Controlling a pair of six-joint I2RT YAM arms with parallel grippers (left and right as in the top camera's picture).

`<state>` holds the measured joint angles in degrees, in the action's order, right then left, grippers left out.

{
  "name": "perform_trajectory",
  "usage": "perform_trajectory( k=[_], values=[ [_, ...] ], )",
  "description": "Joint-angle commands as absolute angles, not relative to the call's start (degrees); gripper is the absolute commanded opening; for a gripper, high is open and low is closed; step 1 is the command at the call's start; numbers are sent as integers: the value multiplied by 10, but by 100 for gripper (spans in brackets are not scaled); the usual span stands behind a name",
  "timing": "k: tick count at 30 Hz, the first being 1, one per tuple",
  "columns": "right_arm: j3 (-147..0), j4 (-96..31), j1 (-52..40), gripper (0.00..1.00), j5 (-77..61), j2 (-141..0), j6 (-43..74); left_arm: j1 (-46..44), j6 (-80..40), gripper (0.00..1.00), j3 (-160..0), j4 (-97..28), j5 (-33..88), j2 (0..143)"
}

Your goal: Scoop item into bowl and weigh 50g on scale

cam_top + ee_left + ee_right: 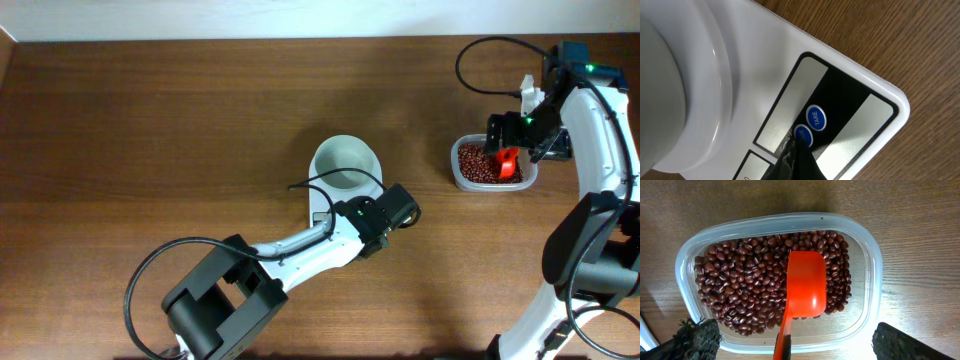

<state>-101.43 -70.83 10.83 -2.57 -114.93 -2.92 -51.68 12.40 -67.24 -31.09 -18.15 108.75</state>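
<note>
The white bowl stands on the white scale and looks empty from above; up close, the bowl fills the left of the left wrist view. My left gripper is shut, its tip touching a blue button on the scale beside the TARE button. The beans lie in a clear tub with a red scoop resting on them. My right gripper stands open above the tub, the scoop's handle between its fingers but untouched.
The tub sits at the right of the brown wooden table. My left arm crosses the scale from the lower left, with a black cable looping over it. The right arm comes up the right edge.
</note>
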Motion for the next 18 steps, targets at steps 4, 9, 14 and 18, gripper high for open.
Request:
perform_trajectory(
  k=[4, 9, 14, 18],
  values=[
    [-1014, -708, 109, 99, -23, -1156, -26, -512, 114, 0, -672, -323, -180, 1089],
    [-1014, -708, 109, 99, -23, -1156, -26, -512, 114, 0, -672, -322, -180, 1089],
    [-1014, -708, 109, 99, -23, -1156, -26, -512, 114, 0, -672, -322, -180, 1094],
    [-1014, -709, 109, 98, -23, -1156, -26, -511, 114, 0, -672, -322, -180, 1099]
  ],
)
